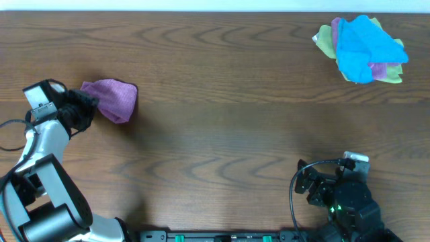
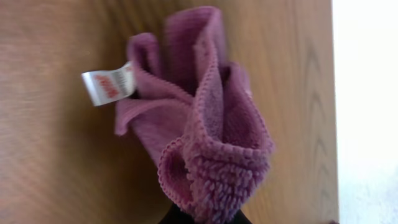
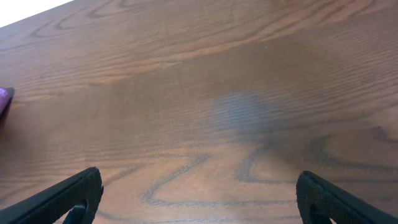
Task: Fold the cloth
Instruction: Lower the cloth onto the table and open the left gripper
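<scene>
Left hand clamped on a bunched end of the lilac-purple terry microfibre cloth, near the left edge of the brown wood-grain bench. Right hand, fingers wide apart, sits at the near edge. Open bench spans the middle. A heap of blue and yellow-green cloths fills the far right corner.

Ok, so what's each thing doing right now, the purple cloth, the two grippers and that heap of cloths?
purple cloth: bunched up, not folded yet, white tag sticking out.
left gripper: shut on the purple cloth.
right gripper: open wide, holding nothing, over the table.
heap of cloths: crumpled, blue on top, nothing touching it.
</scene>
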Robot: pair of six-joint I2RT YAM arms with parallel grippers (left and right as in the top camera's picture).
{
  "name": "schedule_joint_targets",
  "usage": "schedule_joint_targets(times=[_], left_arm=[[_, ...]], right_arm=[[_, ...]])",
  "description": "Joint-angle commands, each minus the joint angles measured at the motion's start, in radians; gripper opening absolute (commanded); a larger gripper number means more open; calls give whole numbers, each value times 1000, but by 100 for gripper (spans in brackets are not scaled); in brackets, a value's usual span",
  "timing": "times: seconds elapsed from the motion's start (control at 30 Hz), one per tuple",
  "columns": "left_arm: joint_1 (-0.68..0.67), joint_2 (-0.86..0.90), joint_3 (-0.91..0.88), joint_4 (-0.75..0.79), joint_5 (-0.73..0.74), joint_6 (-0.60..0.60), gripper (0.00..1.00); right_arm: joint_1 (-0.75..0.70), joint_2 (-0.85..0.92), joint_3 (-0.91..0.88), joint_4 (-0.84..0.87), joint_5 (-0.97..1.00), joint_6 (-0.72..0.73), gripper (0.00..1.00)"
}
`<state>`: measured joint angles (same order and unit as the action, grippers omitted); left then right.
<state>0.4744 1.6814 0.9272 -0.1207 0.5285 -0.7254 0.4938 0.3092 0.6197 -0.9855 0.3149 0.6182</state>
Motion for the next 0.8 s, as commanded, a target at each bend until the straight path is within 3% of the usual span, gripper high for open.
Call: schedule_joint_targets(times=[0.0,0.77], left_arm=[[21,2,17,-34,-45,57,6],[83,2,-16,-168,-189,113,6]], right_arm=[[-11,-3,-1,-2,18,13,99],[-11,-3,-1,-2,18,13,99]])
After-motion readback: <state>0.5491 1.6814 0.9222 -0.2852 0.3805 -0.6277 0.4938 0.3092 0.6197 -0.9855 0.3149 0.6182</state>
